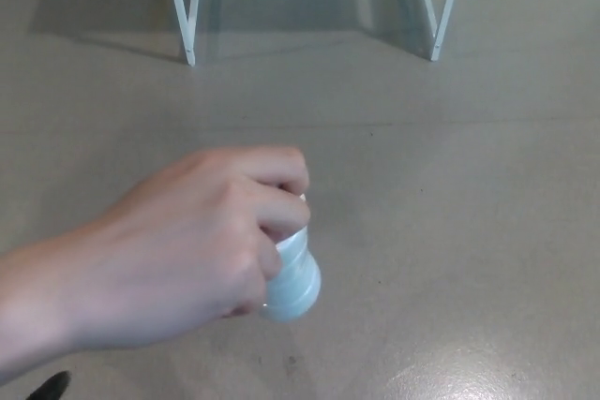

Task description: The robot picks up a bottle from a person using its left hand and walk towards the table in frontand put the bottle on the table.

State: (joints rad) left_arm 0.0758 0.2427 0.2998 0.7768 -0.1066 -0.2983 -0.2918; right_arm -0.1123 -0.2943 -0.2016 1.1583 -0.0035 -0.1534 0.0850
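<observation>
One small, pale bottle [295, 286] hangs above the grey floor [469, 213], gripped near its top by a person's hand [187, 241] that reaches in from the lower left of the head view. The person's fingers are curled together and clamped around the bottle's upper part, leaving its rounded lower body bare, a hold that appears meant to give the robot something free to grasp. The bottle rests on nothing; it is offered out in the open in front of the robot, tilted a little. At the bottom left corner a dark sliver [49, 387] shows, probably the tip of the robot's left hand. Too little of it is visible to tell whether it is open or closed, and it sits apart from the bottle, beneath the person's forearm. The right hand is out of frame. Along the top edge, white table legs [187, 16] stand well apart from the handover, marking where the bottle is bound; the tabletop itself is cut off. The task looks to be at its start: the bottle is with the person, and the take, the walk and the set-down are not yet done. The next move calls for the left hand to rise to the exposed lower body and close there. The small, smooth bottle could slip as it passes between grips.
</observation>
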